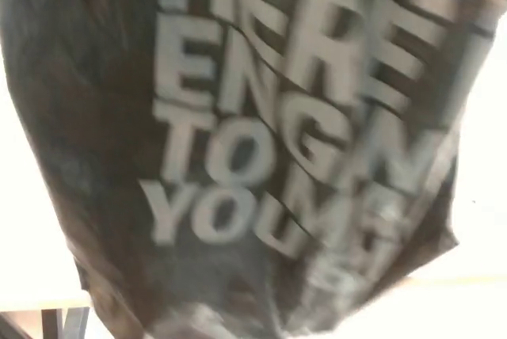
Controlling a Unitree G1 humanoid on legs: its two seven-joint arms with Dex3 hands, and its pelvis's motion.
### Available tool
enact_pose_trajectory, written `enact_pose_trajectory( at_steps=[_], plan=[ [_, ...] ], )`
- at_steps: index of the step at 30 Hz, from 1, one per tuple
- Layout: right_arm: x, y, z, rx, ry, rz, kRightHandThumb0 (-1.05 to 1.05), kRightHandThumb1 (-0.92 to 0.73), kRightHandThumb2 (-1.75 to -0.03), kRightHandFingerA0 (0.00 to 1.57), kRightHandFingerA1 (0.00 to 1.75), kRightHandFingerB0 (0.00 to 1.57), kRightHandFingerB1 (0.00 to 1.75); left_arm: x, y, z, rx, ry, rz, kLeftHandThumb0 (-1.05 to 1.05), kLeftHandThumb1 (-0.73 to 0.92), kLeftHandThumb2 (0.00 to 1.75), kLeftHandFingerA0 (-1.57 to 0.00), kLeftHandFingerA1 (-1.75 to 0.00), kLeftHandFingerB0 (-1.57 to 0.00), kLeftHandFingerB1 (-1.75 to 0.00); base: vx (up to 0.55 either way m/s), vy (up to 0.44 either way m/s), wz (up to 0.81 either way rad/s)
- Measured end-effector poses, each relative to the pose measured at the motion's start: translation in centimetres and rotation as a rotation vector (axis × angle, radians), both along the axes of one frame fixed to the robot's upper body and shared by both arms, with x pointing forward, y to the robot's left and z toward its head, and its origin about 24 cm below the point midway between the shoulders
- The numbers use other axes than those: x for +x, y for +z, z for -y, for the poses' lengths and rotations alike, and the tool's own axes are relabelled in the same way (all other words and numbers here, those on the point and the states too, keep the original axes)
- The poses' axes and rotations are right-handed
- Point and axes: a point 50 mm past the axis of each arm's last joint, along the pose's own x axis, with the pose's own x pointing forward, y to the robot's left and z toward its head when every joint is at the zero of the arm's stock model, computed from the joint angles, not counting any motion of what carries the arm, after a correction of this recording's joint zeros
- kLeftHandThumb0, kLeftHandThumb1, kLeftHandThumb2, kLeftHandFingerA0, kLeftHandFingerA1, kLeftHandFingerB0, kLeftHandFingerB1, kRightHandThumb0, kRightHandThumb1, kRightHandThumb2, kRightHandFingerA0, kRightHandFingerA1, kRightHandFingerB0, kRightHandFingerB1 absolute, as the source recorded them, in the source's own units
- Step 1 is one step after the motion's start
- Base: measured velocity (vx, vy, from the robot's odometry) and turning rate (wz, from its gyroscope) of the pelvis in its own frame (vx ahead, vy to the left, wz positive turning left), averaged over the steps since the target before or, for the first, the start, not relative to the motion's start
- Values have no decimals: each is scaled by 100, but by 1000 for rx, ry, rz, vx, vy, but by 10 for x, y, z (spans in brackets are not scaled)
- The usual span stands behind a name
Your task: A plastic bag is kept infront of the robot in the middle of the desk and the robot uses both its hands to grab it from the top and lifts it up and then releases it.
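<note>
1. The plastic bag (238, 157) fills nearly the whole head view, hanging close before the camera. It is dark, almost black, and its surface is creased and blurred.
2. Large pale block letters run across the bag's face in slanted rows. Parts read "HERE", "ENG", "TO" and "YOU"; the rest is too smeared or folded to read.
3. The bag narrows toward the bottom of the picture, where its lower edge looks crumpled, and its right lower corner juts out to a point.
4. A bright white surface, likely the desk (32, 236), shows on both sides of the bag, at lower left and along the right edge. Whether the bag touches it cannot be told.
5. At the bottom left corner a small patch of darker floor and a thin upright bar show beyond the white edge.
6. Neither hand shows; the bag covers the space where they would be, so where it lies relative to them, and how their fingers stand, cannot be told.
</note>
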Motion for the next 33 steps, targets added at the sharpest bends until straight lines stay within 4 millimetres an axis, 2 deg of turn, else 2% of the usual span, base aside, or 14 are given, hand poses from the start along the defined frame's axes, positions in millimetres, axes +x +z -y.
enact_pose_trajectory(
  at_steps=[3,4,17,18,19,20,21,22,23,28,29,30,31,33],
  plan=[
    [15,-2,1,3,-12,-60,-45,-46,-78,107,142,84,130,16,-1,-7,-16,55,-46,-10,66,57,-77,-175,-57,-164,0,0,0],
    [19,-3,2,3,-17,-77,-41,-65,-58,73,174,59,162,20,-1,-9,-18,71,-57,-4,64,56,-79,-175,-57,-164,0,0,0],
    [70,-29,13,12,-75,-321,-44,-65,-58,69,172,58,163,80,-20,-45,-81,336,-217,-10,65,56,-81,-175,-59,-169,0,0,0],
    [75,-33,14,13,-81,-347,-45,-63,-59,84,163,66,152,85,-23,-49,-84,366,-232,-21,60,59,-82,-162,-70,-142,0,0,0],
    [78,-36,15,14,-86,-368,-45,-60,-59,89,129,77,90,90,-25,-52,-84,391,-244,-40,52,55,-74,-90,-71,-61,0,0,0],
    [82,-39,16,15,-91,-391,-45,-60,-59,89,129,77,90,94,-29,-56,-82,421,-257,-40,52,55,-74,-90,-71,-61,0,0,0],
    [86,-42,17,15,-96,-411,-57,-47,-81,76,65,45,53,97,-31,-59,-76,449,-267,-62,48,56,-27,-33,-29,-30,0,0,0],
    [86,-43,18,16,-97,-417,-63,-58,-58,52,46,28,33,98,-32,-60,-73,458,-270,-73,50,64,-5,-20,-9,-22,0,0,0],
    [89,-46,19,15,-101,-439,-71,-48,-81,27,50,8,38,101,-37,-64,-55,496,-283,-84,51,86,0,0,-4,-12,0,0,0],
    [96,-52,26,-6,-127,-497,-79,-48,-91,0,23,0,11,102,-55,-80,68,650,-326,-80,50,89,-4,-20,-13,-34,0,0,0],
    [96,-52,28,-16,-132,-504,-82,-51,-93,0,18,0,9,101,-61,-84,103,683,-337,-38,31,95,-2,-50,0,-46,0,0,0],
    [96,-53,29,-24,-137,-510,-82,-51,-93,0,18,0,9,100,-66,-85,131,704,-345,-38,31,95,-2,-50,0,-46,0,0,0],
    [96,-54,30,-32,-141,-514,-84,-51,-93,0,13,0,7,99,-70,-87,155,721,-352,-77,65,61,-18,-32,-23,-29,0,0,0],
    [96,-57,32,-54,-151,-529,-85,-55,-96,0,17,0,8,96,-81,-89,210,755,-367,-71,69,61,-23,-35,-28,-31,0,0,0]
  ],
)
